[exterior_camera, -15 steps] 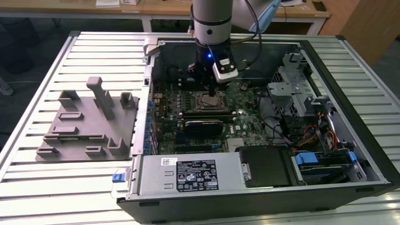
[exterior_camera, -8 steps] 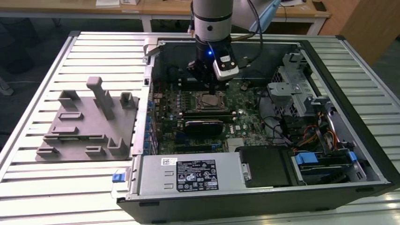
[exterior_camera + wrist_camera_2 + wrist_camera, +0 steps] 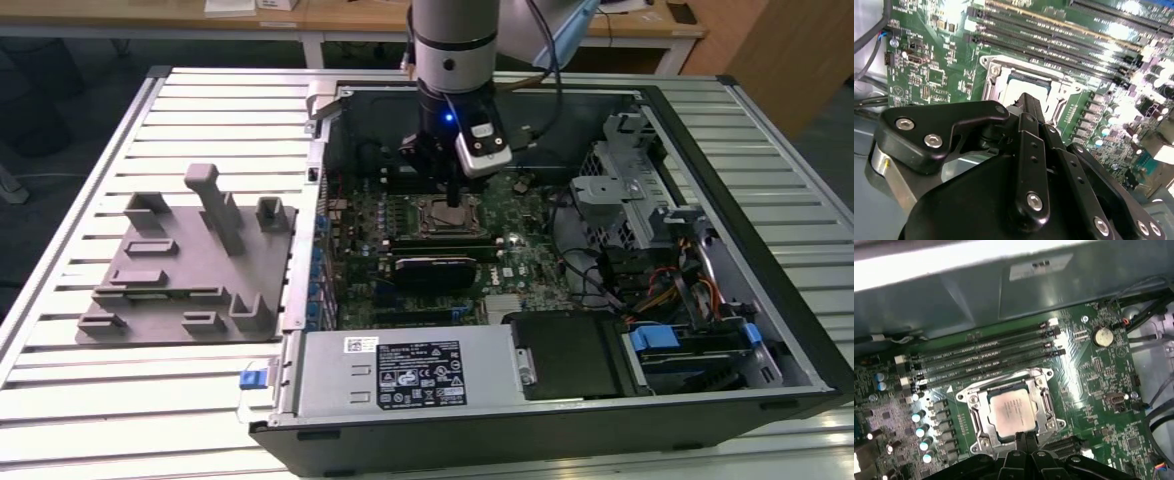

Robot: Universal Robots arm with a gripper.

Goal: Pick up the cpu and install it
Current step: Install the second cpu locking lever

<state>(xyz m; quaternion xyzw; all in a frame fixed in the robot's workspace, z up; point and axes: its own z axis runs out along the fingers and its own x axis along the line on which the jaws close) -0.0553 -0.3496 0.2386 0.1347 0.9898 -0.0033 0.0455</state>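
Gripper linkage up close, fingers look pinched together at the cpu's near edge; they don't grip it. Case open, board exposed. Cpu sits flat in the socket. Judgement: check it's level and square in the frame, no side load.

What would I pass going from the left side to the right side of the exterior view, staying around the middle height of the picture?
Grey plastic tray → cpu socket on the motherboard, with the gripper above it → metal drive cage → bare slatted table.
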